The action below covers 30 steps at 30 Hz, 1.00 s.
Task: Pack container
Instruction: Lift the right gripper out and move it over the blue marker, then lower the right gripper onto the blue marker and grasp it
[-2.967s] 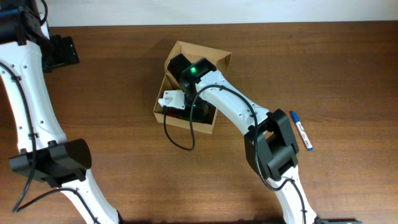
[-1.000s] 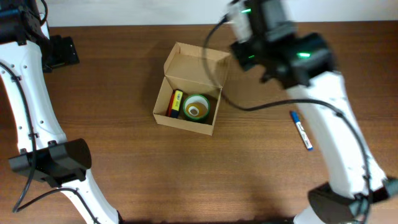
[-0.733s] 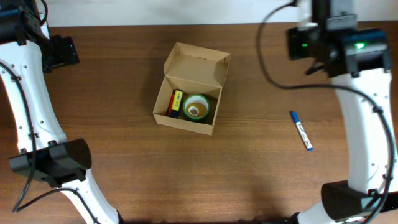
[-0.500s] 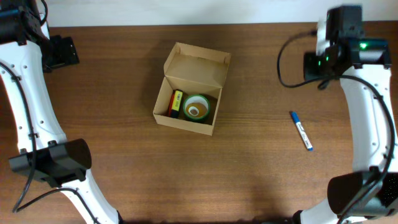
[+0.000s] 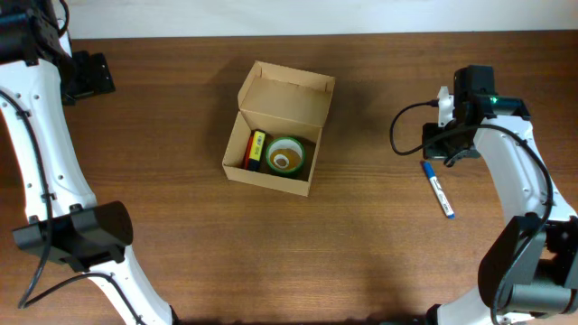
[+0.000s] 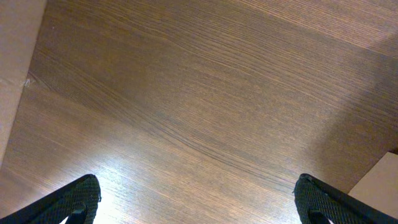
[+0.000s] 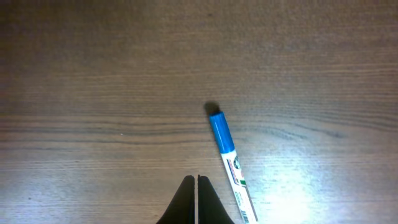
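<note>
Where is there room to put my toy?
Bare wood lies between box and marker, along the front below both, and left of the box up to the left arm. Crowded: inside the box, and by the right gripper at the marker.

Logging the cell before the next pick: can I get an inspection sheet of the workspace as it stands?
Surface: brown wooden table.
Job's things: container open, flap lid up; green tape roll and a yellow item inside.
Clutter: blue marker lying on the table, right of the container.
Hands: left hand open, holding nothing; right hand shut, holding nothing, near the marker.
Cables: black cable looped beside the right arm.
Surroundings: pale strip beyond the table's far edge.
</note>
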Available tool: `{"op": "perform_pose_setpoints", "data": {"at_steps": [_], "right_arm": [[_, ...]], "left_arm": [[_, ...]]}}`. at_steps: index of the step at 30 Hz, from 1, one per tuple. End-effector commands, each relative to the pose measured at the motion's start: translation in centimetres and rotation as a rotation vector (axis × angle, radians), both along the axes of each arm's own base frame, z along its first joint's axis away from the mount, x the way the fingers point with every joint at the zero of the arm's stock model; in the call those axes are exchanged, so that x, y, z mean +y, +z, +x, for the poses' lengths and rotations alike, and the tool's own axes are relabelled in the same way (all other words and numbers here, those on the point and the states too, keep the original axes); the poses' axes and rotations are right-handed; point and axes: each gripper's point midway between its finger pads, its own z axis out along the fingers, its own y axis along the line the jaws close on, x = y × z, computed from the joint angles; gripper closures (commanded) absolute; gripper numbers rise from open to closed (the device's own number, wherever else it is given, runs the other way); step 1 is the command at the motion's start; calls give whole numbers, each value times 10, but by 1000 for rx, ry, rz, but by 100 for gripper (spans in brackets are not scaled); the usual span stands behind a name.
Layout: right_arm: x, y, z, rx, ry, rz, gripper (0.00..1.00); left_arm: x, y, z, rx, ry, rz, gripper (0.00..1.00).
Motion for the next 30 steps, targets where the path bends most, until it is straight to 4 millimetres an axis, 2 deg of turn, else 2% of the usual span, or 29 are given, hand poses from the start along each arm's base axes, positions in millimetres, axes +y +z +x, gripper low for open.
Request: {"op": "perform_pose_setpoints", "data": {"at_steps": [1,9,10,12,14,18,22,25,27,30], "right_arm": [[5,-6,1,4,6,26,96],[1,-36,0,75,52,4,95],[1,-46,-5,104,116,-5,91],[-1,-53,-9,120,168,-26,84],[-9,-60,-16,147,224,-80,80],[-30,-72,-31,199,241,-164,80],[-39,-76,-38,220,244,-163,80],[-46,-76,-40,225,266,-165,72],[-48,-76,-41,228,263,-164,62],[-48,-76,-41,229,263,-164,56]], "left_arm": [[0,11,-2,-30,-7,4,1],[0,11,-2,-30,-8,5,1],[0,11,-2,-30,-8,5,1],[0,11,-2,-30,-8,5,1],[0,11,-2,-30,-8,5,1],[0,11,-2,-30,-7,4,1],[0,11,-2,-30,-8,5,1],[0,11,-2,-30,-8,5,1],[0,11,-2,-30,-8,5,1],[0,11,-2,-30,-7,4,1]]}}
